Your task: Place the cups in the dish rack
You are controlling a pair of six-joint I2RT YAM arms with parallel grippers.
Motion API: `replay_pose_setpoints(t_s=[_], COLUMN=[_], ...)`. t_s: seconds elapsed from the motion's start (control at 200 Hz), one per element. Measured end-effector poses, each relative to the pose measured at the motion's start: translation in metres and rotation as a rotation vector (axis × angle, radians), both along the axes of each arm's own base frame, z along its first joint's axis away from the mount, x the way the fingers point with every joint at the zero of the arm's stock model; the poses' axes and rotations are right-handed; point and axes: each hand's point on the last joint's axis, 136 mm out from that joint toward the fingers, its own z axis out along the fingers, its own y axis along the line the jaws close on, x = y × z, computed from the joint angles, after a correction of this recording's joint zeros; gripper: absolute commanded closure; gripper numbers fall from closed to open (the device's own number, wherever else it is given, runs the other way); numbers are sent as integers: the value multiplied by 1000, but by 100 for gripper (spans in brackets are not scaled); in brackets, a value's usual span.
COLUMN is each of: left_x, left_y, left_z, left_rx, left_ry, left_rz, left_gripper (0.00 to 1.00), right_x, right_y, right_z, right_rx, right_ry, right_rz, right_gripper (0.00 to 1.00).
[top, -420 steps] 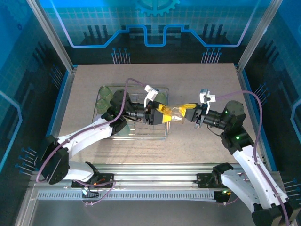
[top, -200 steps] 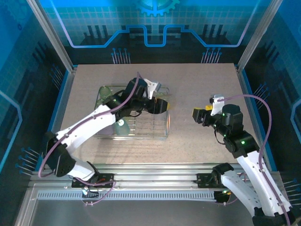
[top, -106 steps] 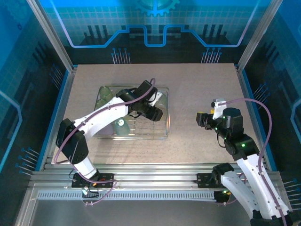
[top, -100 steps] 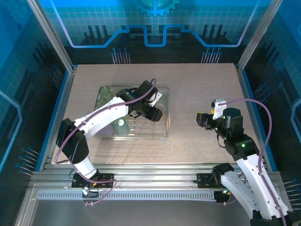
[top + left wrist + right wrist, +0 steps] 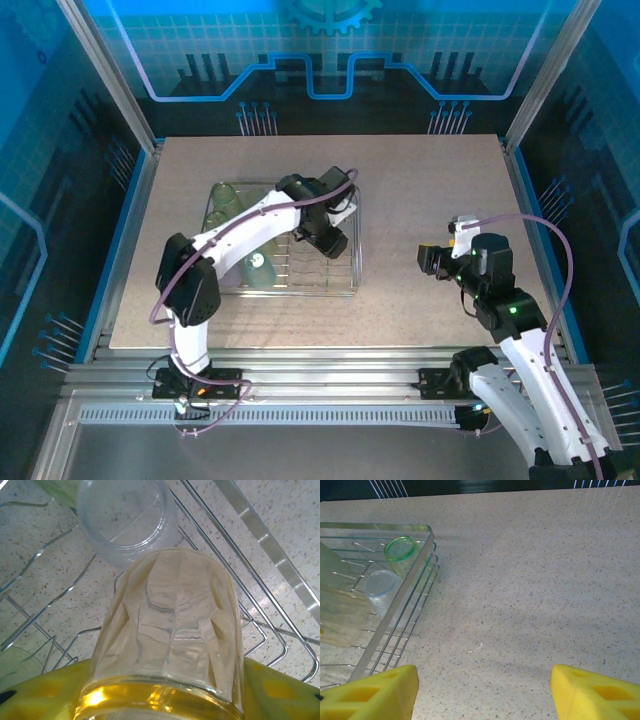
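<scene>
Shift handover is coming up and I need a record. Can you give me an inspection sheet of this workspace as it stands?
Surface: speckled beige table; no spills seen.
Job's things: dish rack on the table's left half; green cups at its far-left corner; another green cup and a clear cup by its right rim; pale cup held over the rack's wires.
Clutter: one tiny pale scrap on the table right of the rack.
Grippers: left gripper shut on the pale cup; right gripper open, empty, over bare table.
Cables: purple cables loop along both arms; no snag seen.
Surroundings: blue-lit panels, metal frame posts.
</scene>
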Motion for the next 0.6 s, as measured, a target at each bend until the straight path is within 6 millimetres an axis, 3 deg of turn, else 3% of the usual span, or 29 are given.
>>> replay_pose_setpoints(t_s=[0.175,0.6], left_x=[-9,-15], left_y=[-4,-5], left_z=[-18,-17], left_rx=[59,65], left_ry=[55,65], left_rz=[-22,16], left_gripper=[91,86], right_x=[0,0], right_y=[-2,-3], right_z=[1,2], right_rx=[1,8], right_ry=[-6,-8], right_rz=[-6,-8], right_gripper=[29,29])
